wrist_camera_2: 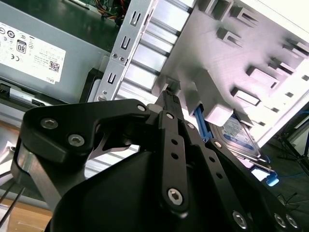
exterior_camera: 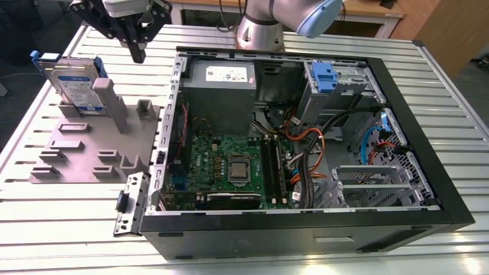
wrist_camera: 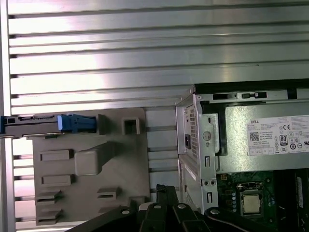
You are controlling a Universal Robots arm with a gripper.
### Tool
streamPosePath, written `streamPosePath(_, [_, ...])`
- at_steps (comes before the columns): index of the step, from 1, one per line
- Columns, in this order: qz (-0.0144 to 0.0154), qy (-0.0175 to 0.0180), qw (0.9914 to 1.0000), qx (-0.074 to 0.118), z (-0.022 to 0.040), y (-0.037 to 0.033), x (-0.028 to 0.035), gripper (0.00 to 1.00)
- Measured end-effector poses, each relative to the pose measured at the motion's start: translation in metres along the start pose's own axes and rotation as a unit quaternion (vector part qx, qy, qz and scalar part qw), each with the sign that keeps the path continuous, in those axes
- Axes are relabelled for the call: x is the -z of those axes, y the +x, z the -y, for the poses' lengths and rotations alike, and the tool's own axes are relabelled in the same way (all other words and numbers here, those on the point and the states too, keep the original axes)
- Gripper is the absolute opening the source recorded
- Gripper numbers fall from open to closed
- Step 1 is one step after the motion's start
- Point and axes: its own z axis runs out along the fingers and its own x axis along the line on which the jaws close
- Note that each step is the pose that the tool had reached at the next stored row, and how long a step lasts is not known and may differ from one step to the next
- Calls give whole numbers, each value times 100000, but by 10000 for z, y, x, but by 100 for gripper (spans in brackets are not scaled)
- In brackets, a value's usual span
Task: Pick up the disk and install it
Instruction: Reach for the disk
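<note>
The disk point(exterior_camera: 75, 86) stands upright on its edge in a slot at the back of a grey plastic holder point(exterior_camera: 77, 154), at the exterior view's left. It is silver with a white-and-blue label and a blue frame. My gripper point(exterior_camera: 137, 55) hangs above the table, higher than the disk and a little to the exterior view's right of it, touching nothing. Its black fingers are shut and empty. In the first wrist view the disk point(wrist_camera: 48, 124) shows edge-on beyond the gripper point(wrist_camera: 165, 189). In the second wrist view the disk point(wrist_camera_2: 240, 136) lies past the gripper point(wrist_camera_2: 170, 95).
An open computer case point(exterior_camera: 428, 172) fills the exterior view's middle and right, with a grey power supply point(exterior_camera: 221, 80), a motherboard point(exterior_camera: 229, 166), cables and a drive bay holding a blue latch point(exterior_camera: 324, 76). The holder's tall posts point(exterior_camera: 111, 106) stand beside the disk. The slatted metal table point(exterior_camera: 61, 223) lies underneath.
</note>
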Motion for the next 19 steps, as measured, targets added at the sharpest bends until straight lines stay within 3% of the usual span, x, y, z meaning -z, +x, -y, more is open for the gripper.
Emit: streamPosePath(19, [2, -2, 100000, -2, 5, 64, 0, 11])
